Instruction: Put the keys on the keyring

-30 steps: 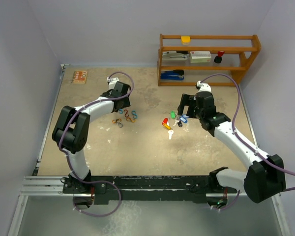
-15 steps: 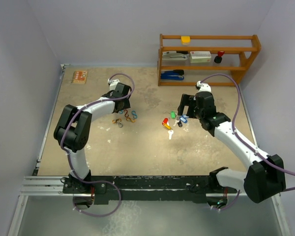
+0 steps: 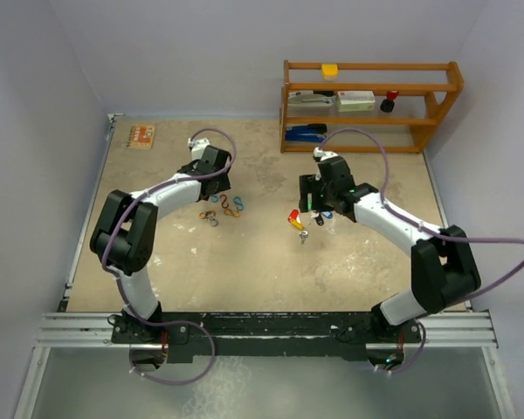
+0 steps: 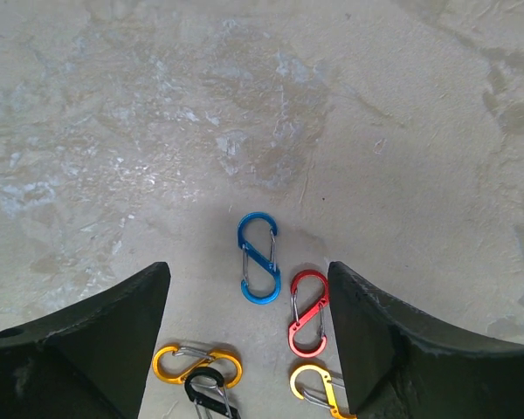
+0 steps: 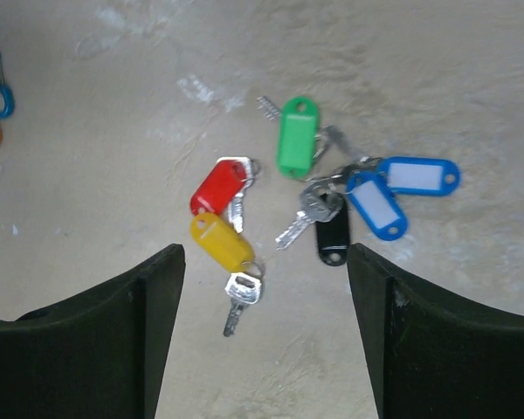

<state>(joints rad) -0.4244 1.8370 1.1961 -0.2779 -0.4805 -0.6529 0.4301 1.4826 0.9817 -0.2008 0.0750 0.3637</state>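
I read the left gripper [image 4: 247, 288] wide open and empty, poised over the coloured clips [image 4: 307, 312], right gripper [image 5: 266, 262] fingers spread, gripping nothing, directly above the keys [image 5: 314, 196], keys loose on the table [image 3: 271, 271] near its middle, slightly toward the right edge

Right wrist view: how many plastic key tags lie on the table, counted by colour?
Green plastic key tag: 1
Red plastic key tag: 1
Yellow plastic key tag: 1
Blue plastic key tags: 2
Black plastic key tag: 1
Total: 6
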